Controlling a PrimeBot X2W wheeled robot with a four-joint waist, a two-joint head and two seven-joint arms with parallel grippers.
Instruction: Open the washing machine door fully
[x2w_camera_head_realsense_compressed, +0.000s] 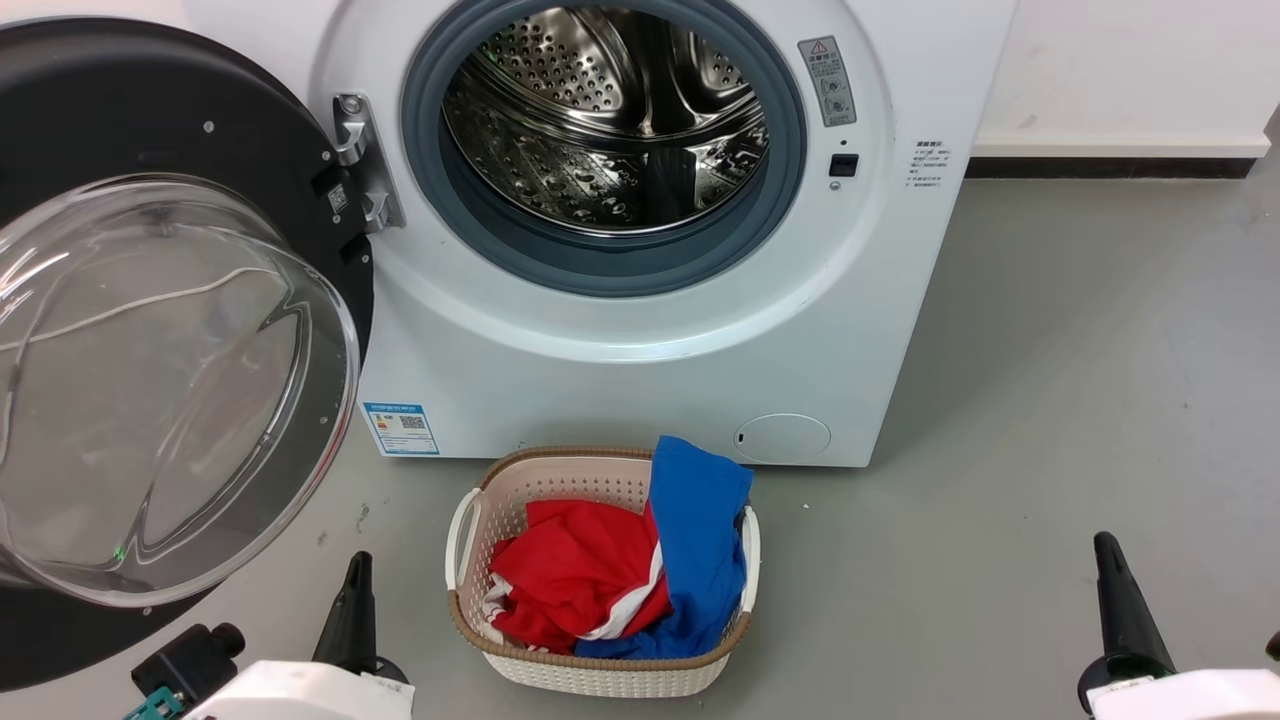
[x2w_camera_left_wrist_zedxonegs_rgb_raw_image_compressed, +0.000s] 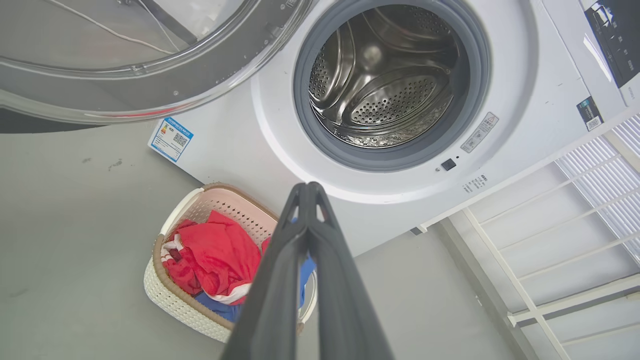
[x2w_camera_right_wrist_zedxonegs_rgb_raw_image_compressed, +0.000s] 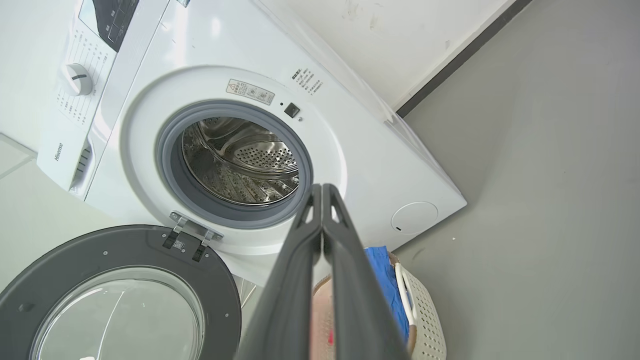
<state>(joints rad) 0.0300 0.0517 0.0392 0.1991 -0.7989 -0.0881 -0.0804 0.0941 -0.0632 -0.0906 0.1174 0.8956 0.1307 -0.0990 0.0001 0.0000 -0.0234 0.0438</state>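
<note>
- The door (x2w_camera_head_realsense_compressed: 120, 110) hangs on its hinge (x2w_camera_head_realsense_compressed: 365, 165), swung wide to the left of the machine (x2w_camera_head_realsense_compressed: 640, 380); the drum opening (x2w_camera_head_realsense_compressed: 605, 120) is fully exposed.
- Opening appears complete.
- The left fingers (x2w_camera_left_wrist_zedxonegs_rgb_raw_image_compressed: 277, 280) and right fingers (x2w_camera_right_wrist_zedxonegs_rgb_raw_image_compressed: 292, 290) are pressed together, holding nothing.

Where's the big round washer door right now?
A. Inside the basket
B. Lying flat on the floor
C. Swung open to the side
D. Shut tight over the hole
C: the washing machine door hangs out to the side on its hinge, so the steel drum is uncovered.
</note>
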